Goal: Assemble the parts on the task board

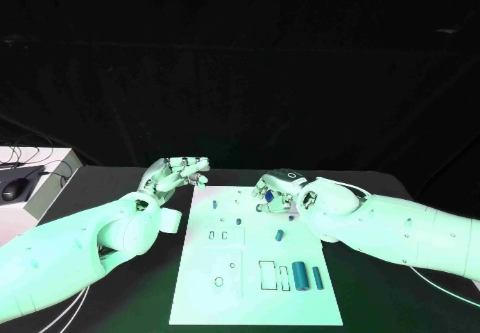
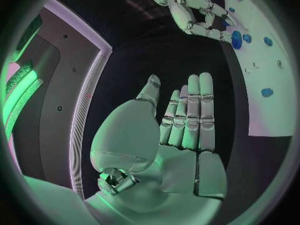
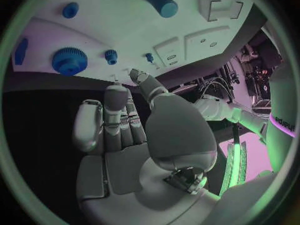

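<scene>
At the far end of the task board (image 1: 205, 291), the right hand (image 1: 277, 191) hangs over the plate's top edge, close to a large blue gear (image 3: 69, 61) and a small blue gear (image 3: 110, 56) that sit near that rim. From the right wrist view its fingers are bent and curl inward, the thumb set apart, with nothing between them, so it seems to hold no part; in the head view the fingers look curled too, and a blue piece shows just beneath them, so contact cannot be ruled out. The left hand (image 1: 177, 173) hovers beside the board's far left corner, off the plate, fingers extended and empty. Other parts lie well apart down the board: a short blue cylinder (image 1: 279, 236) mid-plate and two long blue pegs (image 1: 308, 276) near the lower slots. The step in hand looks like reaching for a gear. Next comes closing the fingers on it squarely without nudging its neighbour.
</scene>
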Controlling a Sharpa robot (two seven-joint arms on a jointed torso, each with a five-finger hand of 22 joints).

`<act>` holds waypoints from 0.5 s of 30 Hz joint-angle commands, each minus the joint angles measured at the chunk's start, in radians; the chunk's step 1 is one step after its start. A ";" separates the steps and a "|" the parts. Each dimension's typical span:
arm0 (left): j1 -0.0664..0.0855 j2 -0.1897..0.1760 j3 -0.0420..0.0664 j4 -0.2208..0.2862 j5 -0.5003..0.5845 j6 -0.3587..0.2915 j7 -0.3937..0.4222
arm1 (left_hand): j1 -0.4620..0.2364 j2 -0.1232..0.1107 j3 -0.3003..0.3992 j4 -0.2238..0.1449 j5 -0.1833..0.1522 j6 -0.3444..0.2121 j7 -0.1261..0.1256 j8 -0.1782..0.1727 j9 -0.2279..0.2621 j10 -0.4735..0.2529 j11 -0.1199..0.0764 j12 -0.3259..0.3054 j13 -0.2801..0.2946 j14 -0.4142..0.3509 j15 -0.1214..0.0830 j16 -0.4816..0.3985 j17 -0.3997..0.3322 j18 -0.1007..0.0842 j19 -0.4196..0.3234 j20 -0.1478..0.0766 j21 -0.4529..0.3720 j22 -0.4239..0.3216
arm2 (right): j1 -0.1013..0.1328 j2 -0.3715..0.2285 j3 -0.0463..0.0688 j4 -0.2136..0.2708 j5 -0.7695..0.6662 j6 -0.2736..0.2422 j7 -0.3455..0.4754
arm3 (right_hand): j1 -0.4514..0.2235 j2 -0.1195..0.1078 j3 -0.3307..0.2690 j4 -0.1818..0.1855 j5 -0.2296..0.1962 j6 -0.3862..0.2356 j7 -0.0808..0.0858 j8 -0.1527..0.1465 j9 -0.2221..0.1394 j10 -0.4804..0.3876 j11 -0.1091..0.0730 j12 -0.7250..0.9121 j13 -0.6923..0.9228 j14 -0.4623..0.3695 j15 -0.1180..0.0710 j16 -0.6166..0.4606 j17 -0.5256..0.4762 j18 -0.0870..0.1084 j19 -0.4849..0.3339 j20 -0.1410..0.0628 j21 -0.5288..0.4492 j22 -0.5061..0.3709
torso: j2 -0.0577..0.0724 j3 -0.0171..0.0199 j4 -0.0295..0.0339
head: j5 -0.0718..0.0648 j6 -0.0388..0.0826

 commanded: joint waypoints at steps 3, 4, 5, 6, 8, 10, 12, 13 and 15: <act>-0.001 -0.002 0.001 0.003 -0.011 0.034 -0.009 | -0.002 0.005 0.000 -0.005 -0.001 0.000 0.001 0.000 0.001 -0.001 0.000 -0.004 0.000 -0.008 0.001 0.003 -0.001 0.013 -0.005 0.000 0.004 0.001 | 0.003 0.007 0.001 0.001 -0.079 0.043 -0.071 | -0.001 -0.012 0.017 0.002 -0.004 0.000 0.003 0.001 0.000 -0.015 0.009 -0.024 -0.003 -0.011 0.004 0.003 -0.003 -0.001 -0.005 0.005 -0.013 0.004 | 0.014 -0.0072 0.0083 | -0.005 0.002; -0.001 -0.003 0.001 0.003 -0.011 0.034 -0.009 | -0.002 0.005 0.001 -0.005 -0.001 0.000 0.001 0.000 0.001 -0.002 0.001 -0.004 0.000 -0.008 0.002 0.003 -0.003 0.013 -0.006 0.001 0.006 0.000 | 0.003 0.009 0.001 0.000 -0.085 0.049 -0.077 | -0.002 -0.014 0.018 0.004 -0.006 0.001 0.003 0.001 0.000 -0.020 0.011 -0.028 -0.003 -0.011 0.005 0.003 -0.004 0.000 -0.006 0.005 -0.015 0.005 | 0.016 -0.0082 0.0094 | -0.006 0.002; -0.001 -0.003 0.001 0.004 -0.011 0.035 -0.010 | -0.002 0.005 0.001 -0.005 -0.001 -0.002 0.001 0.000 0.001 -0.004 0.001 -0.003 0.000 -0.008 0.002 0.004 -0.007 0.015 -0.008 0.003 0.011 -0.001 | 0.003 0.010 0.001 -0.002 -0.090 0.054 -0.082 | -0.002 -0.015 0.018 0.006 -0.008 0.005 0.004 0.001 0.000 -0.023 0.012 -0.031 -0.003 -0.011 0.006 0.004 -0.004 0.001 -0.005 0.006 -0.018 0.006 | 0.017 -0.0091 0.0104 | -0.007 0.002; -0.001 -0.004 0.001 0.004 -0.011 0.035 -0.010 | -0.002 0.005 0.001 -0.005 -0.001 -0.002 0.001 0.000 0.001 -0.004 0.001 -0.003 0.000 -0.008 0.002 0.004 -0.007 0.015 -0.008 0.003 0.011 -0.001 | 0.003 0.011 0.001 -0.004 -0.094 0.058 -0.087 | -0.001 -0.017 0.018 0.010 -0.011 0.008 0.004 0.000 0.000 -0.026 0.013 -0.035 -0.004 -0.012 0.007 0.004 -0.006 0.002 -0.005 0.008 -0.022 0.007 | 0.020 -0.0104 0.0116 | -0.008 0.003; -0.001 -0.006 0.001 0.006 -0.011 0.036 -0.011 | -0.002 0.005 0.001 -0.005 -0.001 -0.002 0.001 0.000 0.001 -0.004 0.001 -0.003 0.000 -0.008 0.002 0.004 -0.007 0.015 -0.008 0.003 0.011 -0.001 | 0.003 0.014 0.001 -0.007 -0.103 0.063 -0.096 | 0.002 -0.022 0.015 0.021 -0.019 0.012 0.006 0.002 0.000 -0.036 0.017 -0.044 -0.005 -0.012 0.009 0.004 -0.008 0.005 -0.005 0.011 -0.032 0.011 | 0.023 -0.0120 0.0135 | -0.009 0.003; -0.001 -0.007 0.001 0.007 -0.011 0.037 -0.011 | -0.003 0.004 0.002 -0.004 -0.001 -0.004 0.002 0.000 0.001 -0.007 0.002 -0.004 0.000 -0.010 0.003 0.003 -0.010 0.016 -0.010 0.004 0.013 -0.002 | 0.003 0.016 0.000 -0.009 -0.109 0.064 -0.102 | 0.010 -0.027 0.014 0.034 -0.023 0.008 0.008 0.001 0.000 -0.035 0.017 -0.046 -0.004 -0.013 0.010 0.006 -0.012 0.006 -0.001 0.013 -0.043 0.022 | 0.027 -0.0129 0.0151 | -0.009 0.004; -0.001 -0.009 0.001 0.008 -0.011 0.037 -0.012 | -0.003 0.004 0.002 -0.004 -0.001 -0.005 0.002 0.000 0.001 -0.008 0.002 -0.004 0.000 -0.011 0.003 0.002 -0.012 0.016 -0.011 0.004 0.013 -0.003 | 0.003 0.017 0.000 -0.009 -0.117 0.065 -0.108 | 0.015 -0.031 0.013 0.043 -0.023 0.009 0.007 0.001 0.000 -0.041 0.019 -0.048 -0.004 -0.014 0.012 0.008 -0.014 0.007 0.001 0.013 -0.052 0.031 | 0.029 -0.0136 0.0170 | -0.011 0.005; -0.001 -0.010 0.001 0.008 -0.011 0.037 -0.012 | -0.003 0.004 0.002 -0.004 -0.001 -0.005 0.002 0.000 0.001 -0.008 0.002 -0.004 0.000 -0.011 0.003 0.002 -0.012 0.016 -0.011 0.004 0.013 -0.003 | 0.003 0.017 0.000 -0.009 -0.120 0.067 -0.112 | 0.020 -0.033 0.014 0.049 -0.026 0.008 0.008 0.002 -0.001 -0.041 0.020 -0.048 -0.005 -0.015 0.012 0.009 -0.016 0.007 0.003 0.013 -0.061 0.040 | 0.031 -0.0141 0.0183 | -0.014 0.005; -0.001 -0.012 0.001 0.009 -0.011 0.037 -0.012 | -0.003 0.003 0.002 -0.005 -0.001 -0.006 0.003 0.000 0.001 -0.009 0.003 -0.003 0.000 -0.012 0.004 0.001 -0.014 0.016 -0.012 0.005 0.013 -0.004 | 0.003 0.018 0.000 -0.009 -0.125 0.072 -0.119 | 0.019 -0.034 0.013 0.049 -0.024 0.009 0.008 0.001 0.000 -0.041 0.018 -0.049 -0.005 -0.014 0.011 0.009 -0.016 0.007 0.003 0.014 -0.061 0.041 | 0.034 -0.0151 0.0199 | -0.014 0.008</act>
